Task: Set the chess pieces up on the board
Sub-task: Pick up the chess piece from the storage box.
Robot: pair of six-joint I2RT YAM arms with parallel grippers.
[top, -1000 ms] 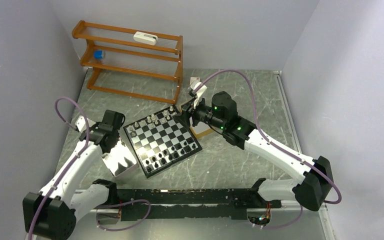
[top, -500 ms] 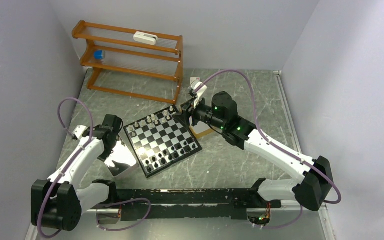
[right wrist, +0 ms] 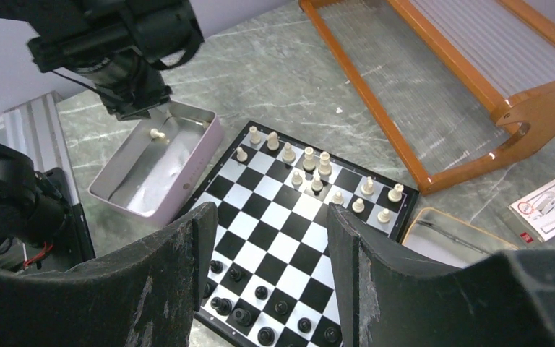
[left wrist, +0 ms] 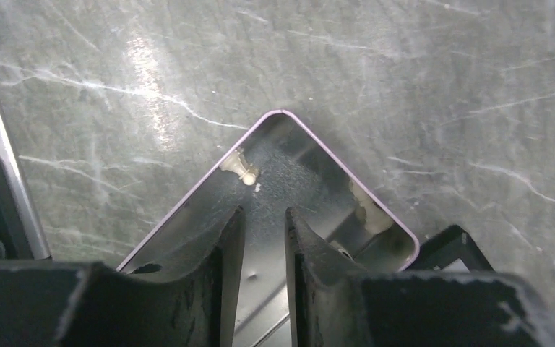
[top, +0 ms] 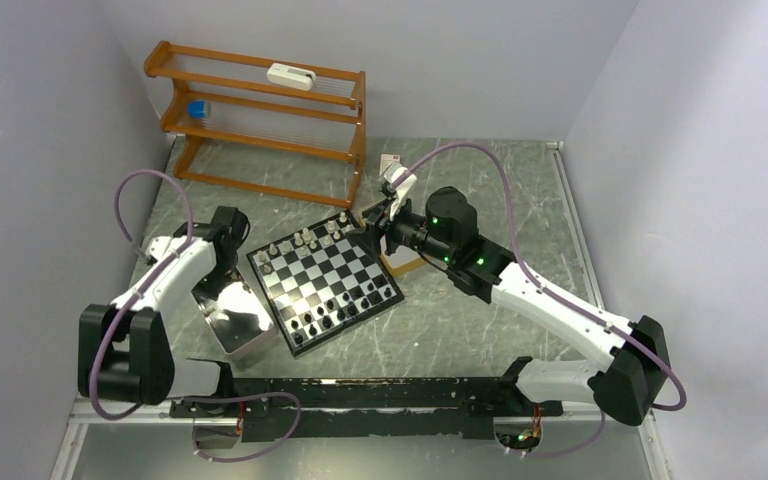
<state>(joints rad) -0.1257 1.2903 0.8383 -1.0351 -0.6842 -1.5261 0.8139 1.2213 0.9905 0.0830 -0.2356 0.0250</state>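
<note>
Left wrist view alone shows the left gripper (left wrist: 264, 217) narrowly parted and empty, a cream pawn (left wrist: 240, 168) lying just ahead in the metal tray (left wrist: 296, 181). Right wrist view shows the right gripper (right wrist: 267, 217) wide, empty, above the board (right wrist: 287, 215), chess pieces (right wrist: 308, 155) lining opposite edges. Since a second ago the left arm (top: 165, 275) has shifted; the right stayed. Overhead, left fingers are visible.

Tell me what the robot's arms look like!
The left arm and right arm have white links and chunky black joints. A purple cable loops off each one. Little green lights glow on the right arm. The left gripper and right gripper have thick black fingers.
</note>
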